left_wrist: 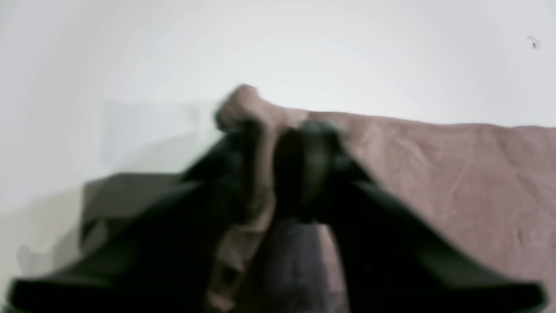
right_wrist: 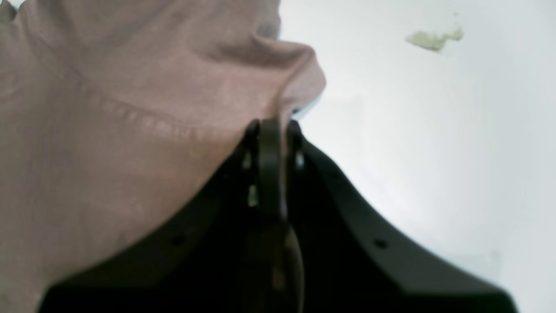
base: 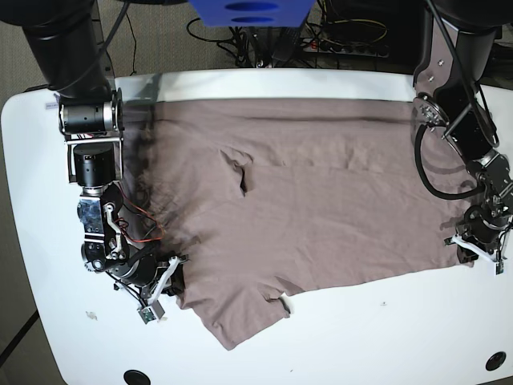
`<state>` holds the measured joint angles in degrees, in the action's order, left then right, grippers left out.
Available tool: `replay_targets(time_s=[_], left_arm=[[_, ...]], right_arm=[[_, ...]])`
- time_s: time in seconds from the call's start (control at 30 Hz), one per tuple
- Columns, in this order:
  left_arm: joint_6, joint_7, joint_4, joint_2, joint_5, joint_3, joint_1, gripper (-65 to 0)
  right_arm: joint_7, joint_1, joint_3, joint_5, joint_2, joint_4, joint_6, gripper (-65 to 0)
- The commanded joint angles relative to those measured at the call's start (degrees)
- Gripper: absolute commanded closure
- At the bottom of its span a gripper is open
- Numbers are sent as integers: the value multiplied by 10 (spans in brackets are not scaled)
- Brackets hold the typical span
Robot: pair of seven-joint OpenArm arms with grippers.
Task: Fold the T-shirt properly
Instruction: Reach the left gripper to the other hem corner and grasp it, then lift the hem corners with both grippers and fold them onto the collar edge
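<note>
The taupe T-shirt (base: 321,200) lies spread and wrinkled over most of the white table (base: 361,337). On the left of the base view, my right gripper (base: 175,282) sits at the shirt's near left edge. The right wrist view shows this gripper (right_wrist: 278,126) shut on a fold of the T-shirt (right_wrist: 108,130) beside a stitched seam. My left gripper (base: 463,241) is at the shirt's right edge. In the blurred left wrist view, its fingers (left_wrist: 265,143) pinch a bunched strip of the T-shirt (left_wrist: 456,174).
Cables and a power strip (base: 353,44) lie behind the table's far edge, beside a blue object (base: 248,12). A pale green scrap (right_wrist: 434,39) sits on the table near my right gripper. Two round holes (base: 136,375) mark the table's front corners.
</note>
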<state>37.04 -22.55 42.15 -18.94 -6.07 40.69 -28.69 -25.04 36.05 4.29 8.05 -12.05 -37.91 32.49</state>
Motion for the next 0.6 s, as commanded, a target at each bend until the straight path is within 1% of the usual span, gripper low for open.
replay_targets(time_s=[0.0, 0.07, 0.17, 0.33, 0.5, 0.57], left_arm=[[4, -16, 5, -4, -6, -1, -3, 0], [4, -16, 6, -4, -3, -2, 4, 0], [5, -16, 8, -4, 0, -13, 7, -16], [5, -16, 10, -4, 0, -27, 6, -16], [5, -18, 41, -4, 0, -38, 4, -18], [5, -30, 57, -3, 0, -53, 3, -18]], right_arm=[[-10, 13, 1, -4, -3, -4, 3, 0], [-10, 13, 1, -4, -3, -4, 3, 0], [-10, 13, 1, -4, -3, -4, 3, 0], [-10, 13, 1, -4, -3, -5, 3, 0], [-10, 13, 1, -4, -3, -5, 3, 0], [-10, 13, 1, -4, -3, -5, 3, 0]])
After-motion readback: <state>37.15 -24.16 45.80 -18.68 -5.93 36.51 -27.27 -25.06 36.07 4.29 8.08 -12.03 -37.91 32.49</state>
